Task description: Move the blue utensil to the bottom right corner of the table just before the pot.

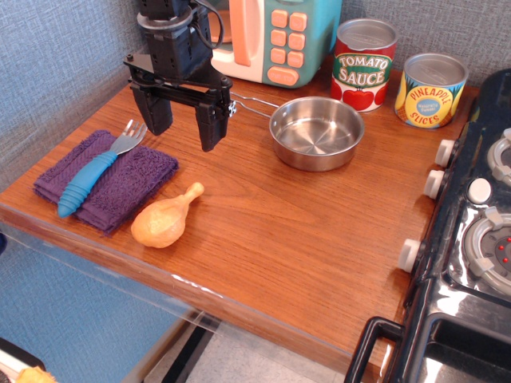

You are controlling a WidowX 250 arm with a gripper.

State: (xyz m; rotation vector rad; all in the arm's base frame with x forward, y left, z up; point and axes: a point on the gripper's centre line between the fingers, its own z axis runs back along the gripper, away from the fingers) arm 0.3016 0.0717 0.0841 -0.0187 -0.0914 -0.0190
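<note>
The blue utensil (94,171), a toy fork with a ribbed blue handle and silver tines, lies diagonally on a folded purple cloth (105,180) at the left of the wooden table (279,231). The pot (316,132), a shallow shiny steel pan with a thin wire handle pointing left, sits at the back middle. My gripper (184,126) hangs open above the table between the fork and the pot, its black fingers (211,128) pointing down, holding nothing. The fork's tines are just left of the left finger.
A toy chicken drumstick (165,219) lies in front of the cloth. A tomato sauce can (363,64) and a pineapple slices can (431,89) stand behind the pot. A toy microwave (271,36) is at the back. A black stove (471,239) borders the right side.
</note>
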